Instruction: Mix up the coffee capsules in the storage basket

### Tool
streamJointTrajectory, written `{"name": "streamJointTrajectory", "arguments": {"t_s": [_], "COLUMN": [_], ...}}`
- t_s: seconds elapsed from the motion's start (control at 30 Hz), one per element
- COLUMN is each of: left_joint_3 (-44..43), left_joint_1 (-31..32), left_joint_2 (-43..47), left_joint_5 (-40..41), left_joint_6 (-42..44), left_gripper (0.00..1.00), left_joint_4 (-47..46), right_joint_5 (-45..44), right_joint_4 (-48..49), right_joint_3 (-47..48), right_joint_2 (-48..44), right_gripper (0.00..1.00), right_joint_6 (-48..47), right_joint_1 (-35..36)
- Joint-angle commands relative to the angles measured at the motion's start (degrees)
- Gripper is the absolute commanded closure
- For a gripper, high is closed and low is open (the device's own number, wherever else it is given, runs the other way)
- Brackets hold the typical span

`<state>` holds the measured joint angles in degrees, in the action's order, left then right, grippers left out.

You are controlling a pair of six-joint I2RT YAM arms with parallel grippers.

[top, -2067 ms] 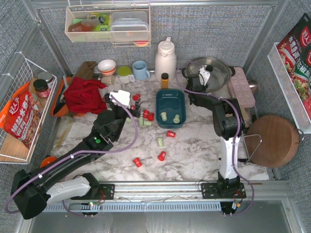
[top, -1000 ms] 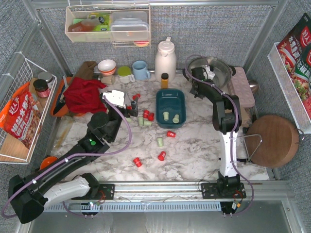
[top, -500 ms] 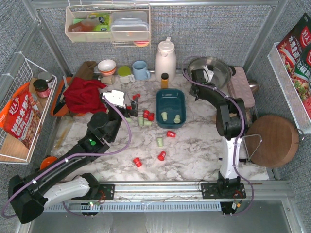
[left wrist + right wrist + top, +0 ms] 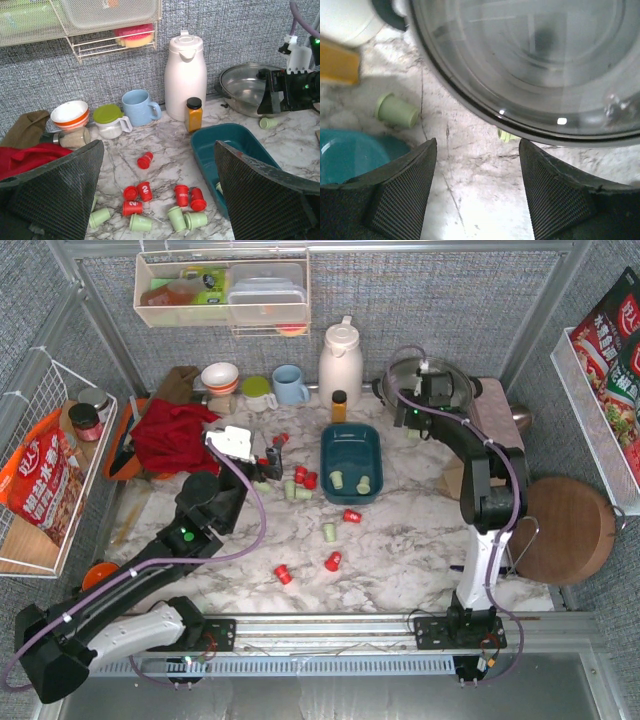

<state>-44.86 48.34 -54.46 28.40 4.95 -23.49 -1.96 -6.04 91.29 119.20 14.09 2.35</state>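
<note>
I reckon I've barely begun: only two green coffee capsules (image 4: 340,478) sit in the storage basket (image 4: 352,434), the rest litter the worktop (image 4: 400,545), and both arms' jaws are spread, empty.

My top camera sits high behind my bases, looking down on the whole table (image 4: 400,550), back wall (image 4: 420,310) at 12 o'clock. My left wrist camera rides high, looking between my left fingers (image 4: 55,190) toward 1 o'clock at the storage basket (image 4: 235,147), thermos (image 4: 185,75) and pan (image 4: 245,87), all shared with the top view. My right wrist camera looks down at a slant, close over that pan's rim, basket corner at 8 o'clock.
</note>
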Motion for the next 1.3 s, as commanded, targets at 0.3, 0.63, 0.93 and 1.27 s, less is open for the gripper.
{"name": "streamJointTrajectory", "arguments": {"t_s": [0.3, 0.63, 0.93, 1.27], "left_joint_3": [-0.06, -0.22, -5.75, -2.66], "left_joint_1": [0.00, 0.01, 0.02, 0.07], "left_joint_2": [0.20, -1.76, -14.22, -18.43], "left_joint_5": [-0.83, -7.01, -9.89, -9.69], "left_joint_6": [-0.65, -1.21, -7.85, -26.44], "left_gripper": [0.01, 0.01, 0.01, 0.01], "left_joint_4": [-1.21, -1.10, 5.84, 11.50], "right_joint_5": [9.71, 14.29, -6.62, -23.33], "right_joint_4": [8.64, 22.72, 22.28, 11.16], "right_joint_3": [-6.56, -20.23, -27.37, -35.20], "right_joint_2": [-2.08, -12.69, -27.48, -36.76], "right_gripper": [0.23, 0.22, 0.01, 0.01], "right_joint_6": [-34.65, -38.22, -34.39, -7.84], "right_joint_1": [-0.39, 0.90, 10.54, 12.68]}}
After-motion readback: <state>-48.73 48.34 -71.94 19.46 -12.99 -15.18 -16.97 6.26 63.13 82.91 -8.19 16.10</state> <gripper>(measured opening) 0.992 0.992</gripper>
